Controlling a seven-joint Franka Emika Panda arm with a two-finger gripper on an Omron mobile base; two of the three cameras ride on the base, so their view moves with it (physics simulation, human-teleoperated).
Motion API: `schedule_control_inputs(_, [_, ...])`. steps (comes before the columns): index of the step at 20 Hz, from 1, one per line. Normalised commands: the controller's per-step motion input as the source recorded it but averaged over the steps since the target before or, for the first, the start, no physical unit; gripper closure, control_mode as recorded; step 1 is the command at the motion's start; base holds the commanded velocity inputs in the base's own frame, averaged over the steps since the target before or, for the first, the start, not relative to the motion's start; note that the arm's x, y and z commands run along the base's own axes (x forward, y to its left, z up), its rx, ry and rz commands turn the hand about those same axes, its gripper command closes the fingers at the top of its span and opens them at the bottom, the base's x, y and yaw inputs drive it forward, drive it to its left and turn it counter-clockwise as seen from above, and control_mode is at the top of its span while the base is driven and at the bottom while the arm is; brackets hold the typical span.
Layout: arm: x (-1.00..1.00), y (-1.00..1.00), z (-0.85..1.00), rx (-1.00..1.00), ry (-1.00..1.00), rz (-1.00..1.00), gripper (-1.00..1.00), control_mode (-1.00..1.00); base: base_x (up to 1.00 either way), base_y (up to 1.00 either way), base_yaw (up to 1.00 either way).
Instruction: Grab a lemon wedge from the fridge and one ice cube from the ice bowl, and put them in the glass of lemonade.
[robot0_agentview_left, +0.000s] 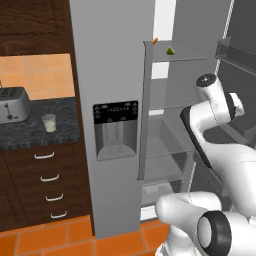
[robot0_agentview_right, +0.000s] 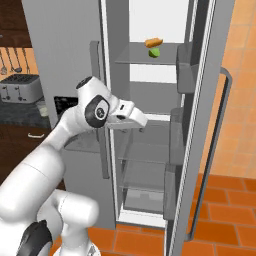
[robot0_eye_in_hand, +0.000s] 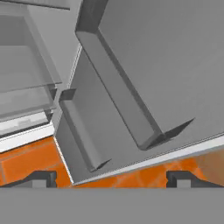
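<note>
Step in hand is fetching the lemon wedge: fridge door is swung open, wedge seen on the top shelf, upper centre of the right base view. Claw is spread wide, nothing held, aimed at the lower door bins; it must be raised to that shelf next

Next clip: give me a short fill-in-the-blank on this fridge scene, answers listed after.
1. The right door of the fridge stands ____.
2. The lemon wedge lies on the fridge's ____ shelf.
3. The glass of lemonade stands on the counter beside the ____.
4. The gripper has its jaws ____ and holds nothing.

Missing words: open; top; toaster; open
</note>
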Motion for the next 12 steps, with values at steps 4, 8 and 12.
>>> schedule_control_inputs(4, [0.0, 0.6, -0.11, 0.75, -0.05, 0.28, -1.0, -1.0, 0.0, 0.0, 0.0])
schedule_control_inputs(8, [-0.33, 0.6, 0.35, 0.29, 0.08, 0.23, -1.0, -1.0, 0.0, 0.0, 0.0])
schedule_control_inputs(12, [-0.83, 0.2, 0.63, 0.0, 0.0, 0.07, -1.0, -1.0, 0.0, 0.0, 0.0])
